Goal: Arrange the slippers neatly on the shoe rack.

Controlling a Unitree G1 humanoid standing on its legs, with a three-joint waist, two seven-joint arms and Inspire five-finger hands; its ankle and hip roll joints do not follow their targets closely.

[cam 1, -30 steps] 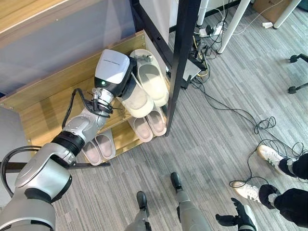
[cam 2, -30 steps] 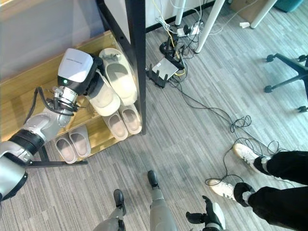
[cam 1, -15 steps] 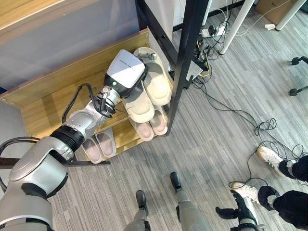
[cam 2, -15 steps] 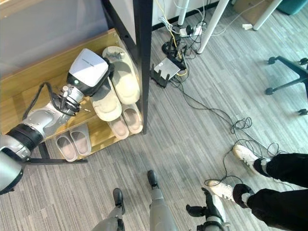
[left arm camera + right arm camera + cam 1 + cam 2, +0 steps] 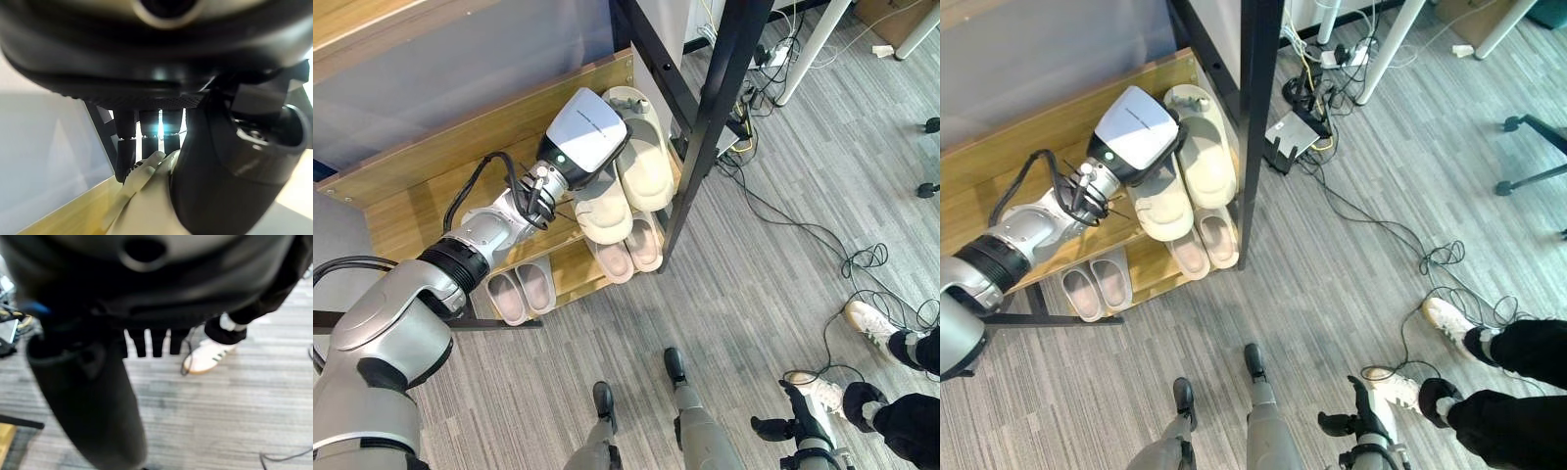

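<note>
Two cream slippers lie side by side on the upper shelf of the wooden shoe rack [image 5: 406, 215]. One cream slipper [image 5: 646, 162] lies free by the black post. My left hand [image 5: 585, 132] lies over the toe end of the other cream slipper [image 5: 604, 211]. In the left wrist view its bent fingers [image 5: 143, 147] grip that slipper [image 5: 142, 196], with the thumb alongside. On the lower shelf sit a pink pair [image 5: 631, 250] and a second pink pair [image 5: 524, 292]. My right hand [image 5: 1361, 431] hangs low over the floor, fingers relaxed.
A black upright post [image 5: 710, 127] stands at the rack's right end, close to the cream slippers. Cables and a power strip [image 5: 754, 73] lie on the grey floor behind it. A person's legs and white sneakers [image 5: 1449, 318] are at the lower right.
My left hand has turned a little, still gripping the nearer cream slipper. The whole view has shifted as well. The right hand still hangs low.
</note>
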